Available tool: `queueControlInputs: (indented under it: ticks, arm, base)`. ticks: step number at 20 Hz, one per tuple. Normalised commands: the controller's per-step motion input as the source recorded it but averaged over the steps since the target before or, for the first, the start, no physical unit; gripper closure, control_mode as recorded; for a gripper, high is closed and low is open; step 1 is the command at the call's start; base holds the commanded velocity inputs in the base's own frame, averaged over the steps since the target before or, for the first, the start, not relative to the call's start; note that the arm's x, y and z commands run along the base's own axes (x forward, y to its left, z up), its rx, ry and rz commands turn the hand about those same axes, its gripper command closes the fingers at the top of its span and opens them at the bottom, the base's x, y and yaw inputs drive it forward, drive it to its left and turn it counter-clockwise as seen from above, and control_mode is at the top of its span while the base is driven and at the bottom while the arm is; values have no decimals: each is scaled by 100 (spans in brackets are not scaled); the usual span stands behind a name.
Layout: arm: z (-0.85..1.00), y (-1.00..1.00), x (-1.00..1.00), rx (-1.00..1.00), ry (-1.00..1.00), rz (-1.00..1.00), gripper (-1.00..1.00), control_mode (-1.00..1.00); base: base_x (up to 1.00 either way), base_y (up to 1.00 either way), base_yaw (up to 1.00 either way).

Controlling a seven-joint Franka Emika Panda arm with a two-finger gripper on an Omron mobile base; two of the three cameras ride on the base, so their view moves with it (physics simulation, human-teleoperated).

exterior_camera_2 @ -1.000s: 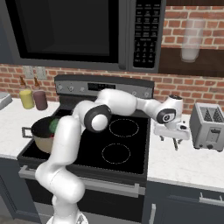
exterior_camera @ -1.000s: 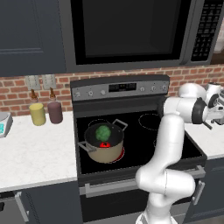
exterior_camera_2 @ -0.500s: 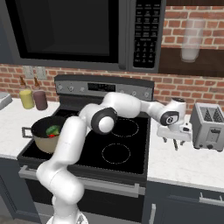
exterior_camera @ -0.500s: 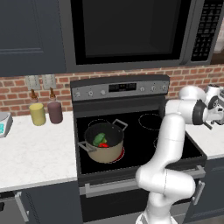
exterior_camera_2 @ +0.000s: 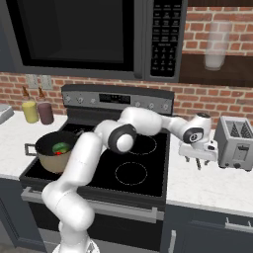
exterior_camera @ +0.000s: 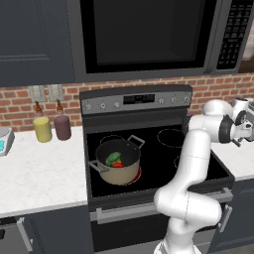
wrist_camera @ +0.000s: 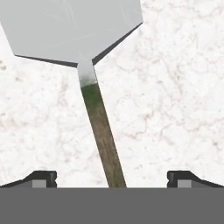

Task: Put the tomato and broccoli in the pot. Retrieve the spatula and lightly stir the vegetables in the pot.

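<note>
The tan pot (exterior_camera: 120, 173) stands on the stove's front left burner, also seen as pot (exterior_camera_2: 48, 160). Inside it lie the green broccoli (exterior_camera: 113, 158) and the red tomato (exterior_camera: 118, 164); broccoli (exterior_camera_2: 61, 147) sits beside tomato (exterior_camera_2: 58, 153). My arm reaches right, over the white counter (exterior_camera_2: 197, 184) beside the stove. The gripper (exterior_camera_2: 193, 161) points down, open, close above the counter. In the hand view the spatula (wrist_camera: 101, 131) lies flat on the counter, its grey blade (wrist_camera: 74, 28) far from me and its dark handle running between the open gripper (wrist_camera: 111, 178) fingers without touching them.
A silver toaster (exterior_camera_2: 238, 143) stands just right of the gripper. A yellow bottle (exterior_camera: 42, 129) and a dark purple bottle (exterior_camera: 62, 126) sit on the left counter against the brick wall. The microwave (exterior_camera_2: 89, 34) hangs over the stove (exterior_camera_2: 131, 173).
The gripper has moved a little right and down toward the counter. The broccoli has settled lower in the pot next to the tomato.
</note>
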Motion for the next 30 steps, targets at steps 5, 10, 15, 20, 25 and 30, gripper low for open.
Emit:
queueControlInputs:
  ticks: [5,10,15,20,25,30]
  arm:
    - [-7,-8,2,2,0,0,-100,-100]
    - [-8,-5,0,2,0,0,-100,-100]
    - [-4,0,0,1,0,0,-100,-100]
    - [0,0,0,3,-4,0,-100,-100]
    - [0,0,0,2,-1,0,-100,-100]
    - [-1,0,0,4,-2,0,-100,-100]
  base:
    - [0,0,0]
    - [0,0,0]
    - [0,0,0]
    - [0,0,0]
    - [0,0,0]
    - [0,0,0]
